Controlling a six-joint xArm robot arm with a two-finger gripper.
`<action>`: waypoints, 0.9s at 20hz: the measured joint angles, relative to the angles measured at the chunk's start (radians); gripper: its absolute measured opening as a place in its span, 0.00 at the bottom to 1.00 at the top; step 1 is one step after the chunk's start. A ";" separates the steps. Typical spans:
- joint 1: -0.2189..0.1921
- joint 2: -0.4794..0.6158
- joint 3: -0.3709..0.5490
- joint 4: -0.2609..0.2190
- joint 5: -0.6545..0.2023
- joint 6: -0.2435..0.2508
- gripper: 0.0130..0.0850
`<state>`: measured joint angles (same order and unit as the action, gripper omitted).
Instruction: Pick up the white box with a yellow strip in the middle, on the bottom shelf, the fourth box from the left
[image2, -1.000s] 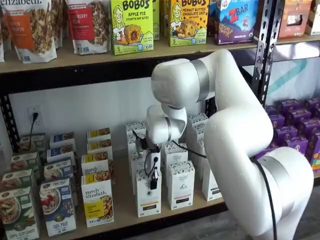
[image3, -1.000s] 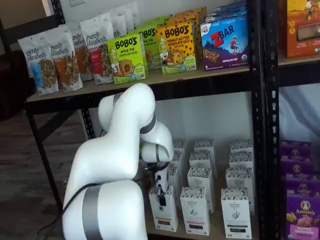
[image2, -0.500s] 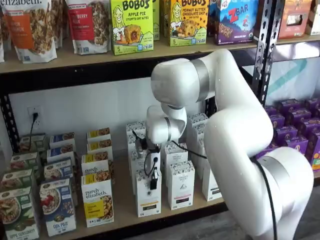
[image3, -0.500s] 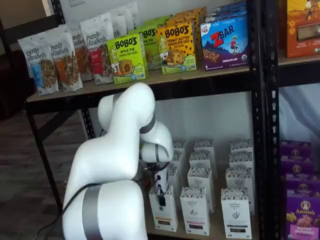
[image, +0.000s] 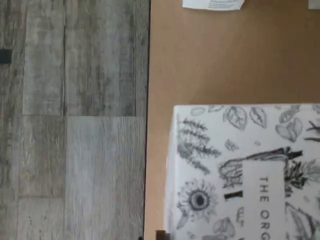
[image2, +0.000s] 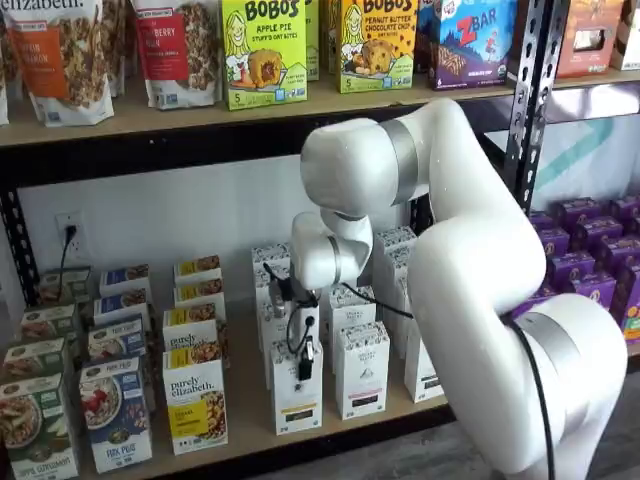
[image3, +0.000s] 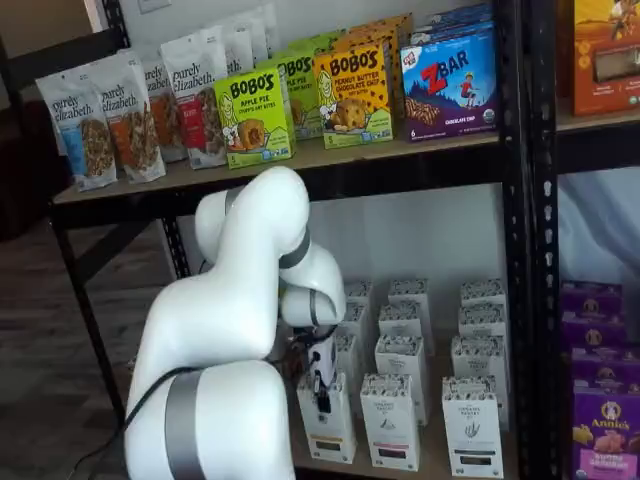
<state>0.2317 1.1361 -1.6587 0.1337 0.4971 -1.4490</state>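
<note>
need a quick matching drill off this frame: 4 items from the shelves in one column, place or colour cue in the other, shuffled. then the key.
Things:
1. white box with a yellow strip
2. Bobo's apple pie box
3. Z Bar box
4. purple boxes

Cues:
A. green front, upper shelf
B. bottom shelf front edge, under the gripper
C. stacked in the next bay over, past the black upright
D. blue front, upper shelf, next to the black upright

Pairs: 1-B, 2-A, 3-D, 4-C
</note>
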 joint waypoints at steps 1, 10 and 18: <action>0.001 0.001 -0.001 0.003 0.000 -0.001 0.56; 0.004 -0.005 0.009 0.003 -0.010 0.001 0.56; 0.006 -0.047 0.074 0.009 -0.036 -0.004 0.56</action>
<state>0.2375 1.0895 -1.5843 0.1422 0.4613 -1.4528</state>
